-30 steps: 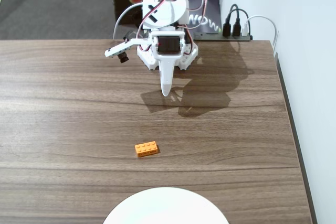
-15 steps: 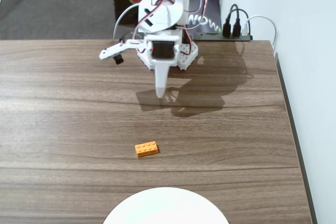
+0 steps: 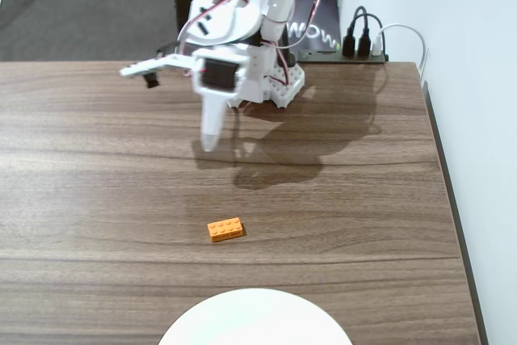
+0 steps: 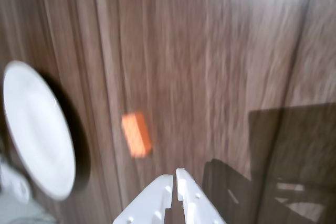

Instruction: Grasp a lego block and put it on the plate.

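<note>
Gripper (image 4: 175, 178) is hanging nearly closed and empty, well short of the lego block (image 3: 225, 229); descending unopened is risking shoving it aside.

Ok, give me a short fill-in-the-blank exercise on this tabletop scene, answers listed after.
1. The lego block lying on the wooden table is coloured ____.
2. In the fixed view, the white plate is cut off by the ____ edge of the picture.
3. The lego block lies ____ the plate, not on it.
4. In the wrist view, the gripper has its fingertips nearly ____.

Missing words: orange; bottom; off; together
</note>
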Available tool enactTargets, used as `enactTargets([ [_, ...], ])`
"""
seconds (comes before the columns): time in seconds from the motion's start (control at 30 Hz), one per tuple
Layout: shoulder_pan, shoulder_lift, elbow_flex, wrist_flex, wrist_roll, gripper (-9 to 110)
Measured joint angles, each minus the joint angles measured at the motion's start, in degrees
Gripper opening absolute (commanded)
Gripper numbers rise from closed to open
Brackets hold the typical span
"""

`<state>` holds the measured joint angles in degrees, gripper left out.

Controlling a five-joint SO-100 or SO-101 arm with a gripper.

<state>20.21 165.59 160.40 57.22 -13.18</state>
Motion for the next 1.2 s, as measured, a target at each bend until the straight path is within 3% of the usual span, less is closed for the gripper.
enactTargets([
  [0.47, 9.84, -21.36, -9.93, -11.78, -10.37, 1],
  [0.77, 10.02, -35.77, -13.89, -20.74, -13.71, 1],
  [1.2, 5.54, -47.29, -17.75, -23.55, -17.40, 1],
])
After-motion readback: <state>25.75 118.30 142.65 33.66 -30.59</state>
